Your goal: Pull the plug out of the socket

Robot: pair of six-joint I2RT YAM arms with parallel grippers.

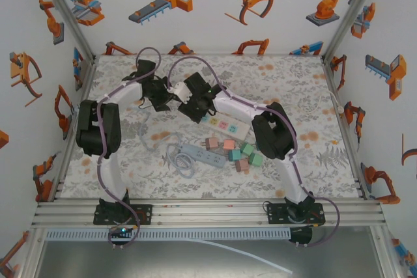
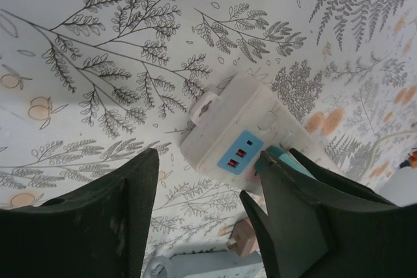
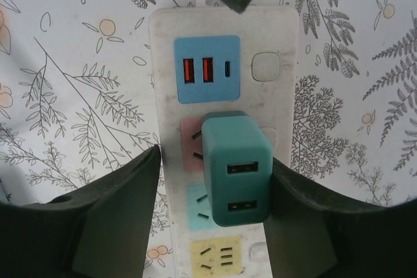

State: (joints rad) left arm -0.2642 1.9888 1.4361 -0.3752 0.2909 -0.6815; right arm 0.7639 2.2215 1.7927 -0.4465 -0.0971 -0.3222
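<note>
The socket is a white power strip with a blue USB panel and pink, teal and yellow outlets. The plug, a teal USB charger, sits in the pink outlet. My right gripper is open astride it. Its right finger touches the plug's side, and its left finger stands by the strip's left edge, apart from the plug. My left gripper is open at the strip's loop end, its right finger over the strip beside the plug. From above, left gripper and right gripper meet mid-table.
A blue-grey power strip with a coiled cable lies in front. Several pink and green plug cubes are scattered to its right. A white strip with coloured outlets lies just right of the right gripper.
</note>
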